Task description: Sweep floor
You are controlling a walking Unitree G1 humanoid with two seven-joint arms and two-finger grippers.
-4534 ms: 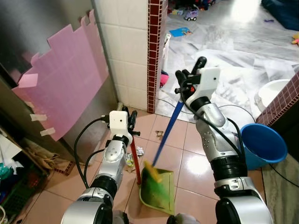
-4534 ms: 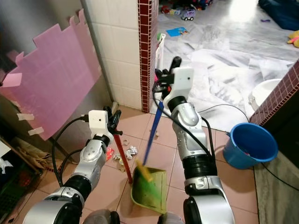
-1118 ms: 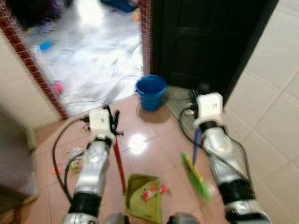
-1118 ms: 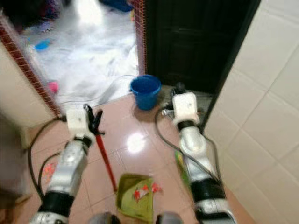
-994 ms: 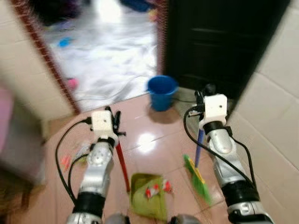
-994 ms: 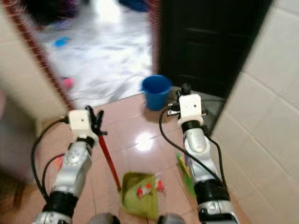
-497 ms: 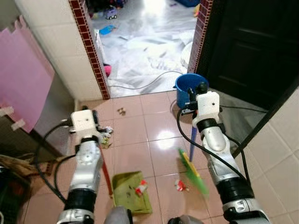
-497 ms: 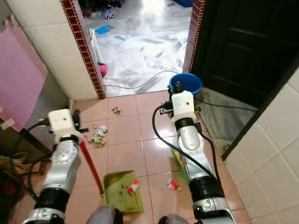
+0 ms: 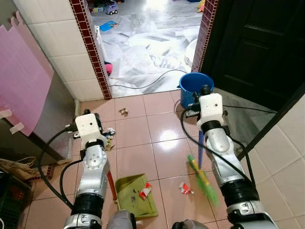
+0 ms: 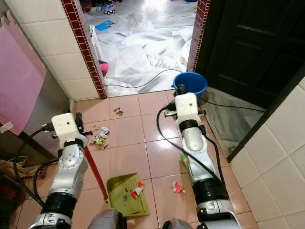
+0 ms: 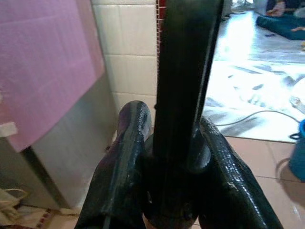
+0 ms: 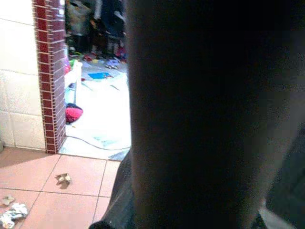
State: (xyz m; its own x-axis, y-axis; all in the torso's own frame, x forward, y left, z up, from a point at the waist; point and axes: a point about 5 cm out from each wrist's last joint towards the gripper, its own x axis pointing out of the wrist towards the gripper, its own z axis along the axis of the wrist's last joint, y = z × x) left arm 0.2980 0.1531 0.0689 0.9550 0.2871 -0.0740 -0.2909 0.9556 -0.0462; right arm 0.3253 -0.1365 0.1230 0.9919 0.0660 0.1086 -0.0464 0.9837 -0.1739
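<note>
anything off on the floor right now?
Yes. One red-and-white scrap lies on the tile beside the green dustpan, not in it, near the broom. More litter sits loose further out, plus a small bit near the doorway.

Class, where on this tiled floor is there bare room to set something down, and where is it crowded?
Free: tiles between dustpan and bucket. Crowded: scraps near the left gripper, wrapper by the broom.
</note>
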